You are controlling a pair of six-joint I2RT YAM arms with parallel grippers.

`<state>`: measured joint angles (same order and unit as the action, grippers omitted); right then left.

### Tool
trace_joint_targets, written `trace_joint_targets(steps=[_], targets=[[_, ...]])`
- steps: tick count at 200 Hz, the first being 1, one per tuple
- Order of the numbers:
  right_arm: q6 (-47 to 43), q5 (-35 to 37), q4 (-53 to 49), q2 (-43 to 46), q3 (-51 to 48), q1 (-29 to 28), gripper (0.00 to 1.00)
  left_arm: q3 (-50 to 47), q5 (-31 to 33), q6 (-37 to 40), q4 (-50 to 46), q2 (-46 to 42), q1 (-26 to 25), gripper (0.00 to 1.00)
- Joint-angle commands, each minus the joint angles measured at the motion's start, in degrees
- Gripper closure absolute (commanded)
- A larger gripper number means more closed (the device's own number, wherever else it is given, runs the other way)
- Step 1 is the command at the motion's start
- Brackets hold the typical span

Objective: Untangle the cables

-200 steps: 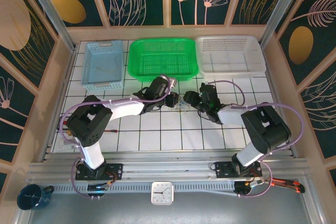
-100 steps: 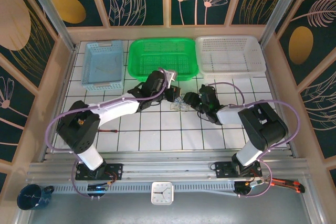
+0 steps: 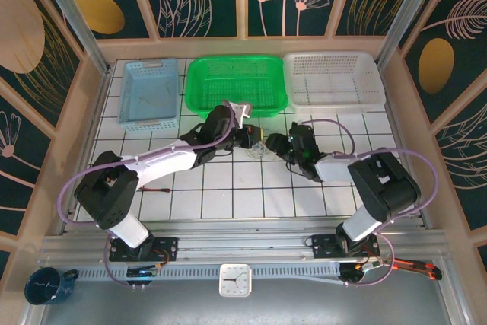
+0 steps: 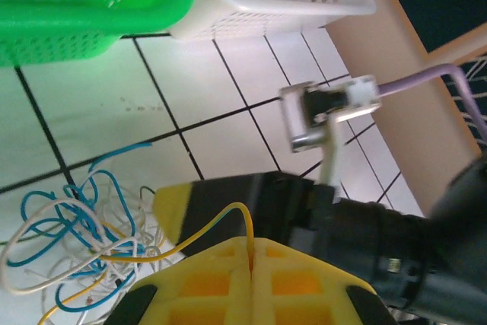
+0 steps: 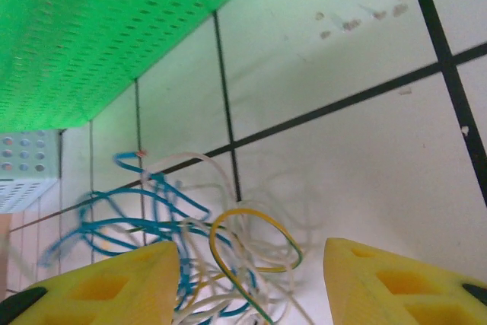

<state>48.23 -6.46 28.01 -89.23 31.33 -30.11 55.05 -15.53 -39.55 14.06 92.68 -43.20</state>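
On the desk [image 3: 228, 195], left jaws pinch a yellow wire [image 4: 248, 226], right jaws open over the cables [image 3: 258, 150]; next probably a slow pull.

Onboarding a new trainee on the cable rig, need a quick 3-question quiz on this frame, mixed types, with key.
1. True or false: the left gripper is shut on a yellow wire.
2. Where does the tangle of cables lie?
A. inside the green basket
B. on the tiled table
C. inside the blue basket
3. Fill the blank: the right gripper has its jaws ____, with the tangle showing between its fingertips.

Key
1. True: the wire comes out of the seam between the closed fingers.
2. B
3. open
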Motion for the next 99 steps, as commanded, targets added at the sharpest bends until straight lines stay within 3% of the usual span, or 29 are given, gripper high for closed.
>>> trace_joint_targets(steps=[1,45,99], targets=[[-1.9,1.1,-2.7,5.7,-0.4,-0.3,0.47,-4.8,2.6,-8.5,7.0,-2.2,-0.2,1.00],[-2.8,1.8,-9.6,14.1,0.3,0.3,0.47,-11.8,5.9,-18.0,17.1,-3.9,-0.2,1.00],[5.3,-4.4,-2.9,20.6,-4.0,0.1,0.54,-17.5,8.3,-26.3,26.3,-6.2,-0.2,1.00]])
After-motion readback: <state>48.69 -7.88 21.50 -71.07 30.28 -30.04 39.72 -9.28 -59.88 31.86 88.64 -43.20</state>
